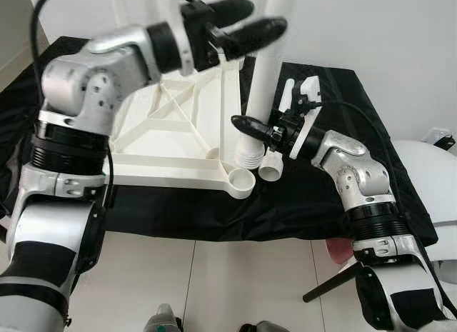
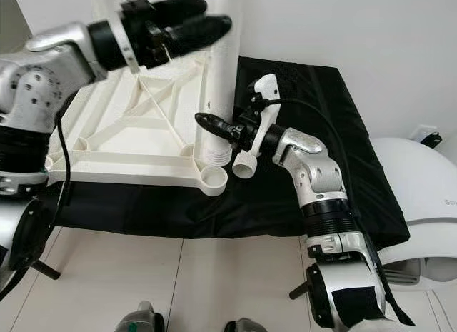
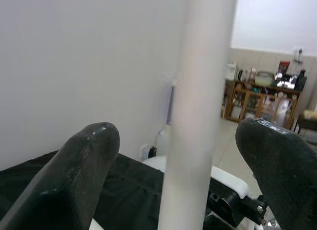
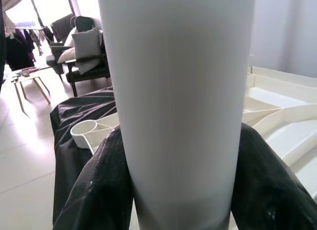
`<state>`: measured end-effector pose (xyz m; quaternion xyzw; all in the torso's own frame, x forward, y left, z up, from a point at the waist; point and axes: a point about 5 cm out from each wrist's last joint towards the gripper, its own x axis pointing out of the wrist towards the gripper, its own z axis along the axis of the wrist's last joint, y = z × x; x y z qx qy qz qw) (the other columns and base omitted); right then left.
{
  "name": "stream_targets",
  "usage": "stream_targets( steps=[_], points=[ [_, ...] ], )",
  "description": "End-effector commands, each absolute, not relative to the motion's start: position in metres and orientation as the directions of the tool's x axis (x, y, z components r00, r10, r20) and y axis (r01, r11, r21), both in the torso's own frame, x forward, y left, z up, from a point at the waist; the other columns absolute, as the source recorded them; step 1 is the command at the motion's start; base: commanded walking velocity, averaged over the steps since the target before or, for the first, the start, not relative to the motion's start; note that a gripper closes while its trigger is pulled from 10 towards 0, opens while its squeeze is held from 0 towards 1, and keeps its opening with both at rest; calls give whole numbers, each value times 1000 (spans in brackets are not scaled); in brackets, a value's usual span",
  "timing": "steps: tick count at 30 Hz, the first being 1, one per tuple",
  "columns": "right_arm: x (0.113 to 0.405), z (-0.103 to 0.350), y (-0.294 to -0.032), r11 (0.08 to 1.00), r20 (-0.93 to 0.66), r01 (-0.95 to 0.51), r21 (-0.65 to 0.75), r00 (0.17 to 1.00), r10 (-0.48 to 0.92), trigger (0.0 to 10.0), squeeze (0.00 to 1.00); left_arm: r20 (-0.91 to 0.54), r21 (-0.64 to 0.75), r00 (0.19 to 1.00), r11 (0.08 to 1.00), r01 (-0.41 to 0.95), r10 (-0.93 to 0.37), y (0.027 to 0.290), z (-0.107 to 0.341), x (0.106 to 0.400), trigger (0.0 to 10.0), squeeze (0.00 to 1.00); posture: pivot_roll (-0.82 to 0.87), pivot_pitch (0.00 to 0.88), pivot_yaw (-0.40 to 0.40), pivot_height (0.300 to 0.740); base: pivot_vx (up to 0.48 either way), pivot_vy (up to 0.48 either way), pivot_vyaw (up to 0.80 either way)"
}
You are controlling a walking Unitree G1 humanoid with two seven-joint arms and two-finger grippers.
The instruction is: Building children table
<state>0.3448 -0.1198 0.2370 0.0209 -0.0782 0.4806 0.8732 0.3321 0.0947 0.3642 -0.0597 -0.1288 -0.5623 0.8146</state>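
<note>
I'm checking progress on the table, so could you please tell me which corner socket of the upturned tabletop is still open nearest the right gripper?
The round socket at the tabletop's near corner, empty beside the upright leg that the right gripper clasps.

Silver jointed arms, black ribbed cuffs, black cables, glossy black jaws

Plain white wall [image 1: 400, 39]; glossy white tile floor [image 1: 235, 282] below it; dark cushioned armchair [image 4: 81, 47] beyond, in bright daylight.
</note>
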Motion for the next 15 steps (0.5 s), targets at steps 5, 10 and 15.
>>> stream_targets(
  steps=[5, 10, 15],
  points=[
    [347, 240, -125, 574, 193, -818, -31, 558, 807, 10000, 0, 284, 14, 446, 469, 883, -849, 108, 358, 341, 10000, 0, 53, 3, -37, 740, 0, 0, 0],
    [348, 240, -128, 612, 215, -791, -9, 596, 773, 10000, 0, 264, -13, 541, 558, 830, -798, 114, 341, 347, 10000, 0, 56, 6, -40, 740, 0, 0, 0],
    [348, 234, -130, 673, 240, -740, 15, 656, 716, 10000, 0, 178, 29, 651, 665, 746, -738, 115, 302, 348, 10000, 0, 61, 13, -40, 740, 0, 0, 0]
  ],
)
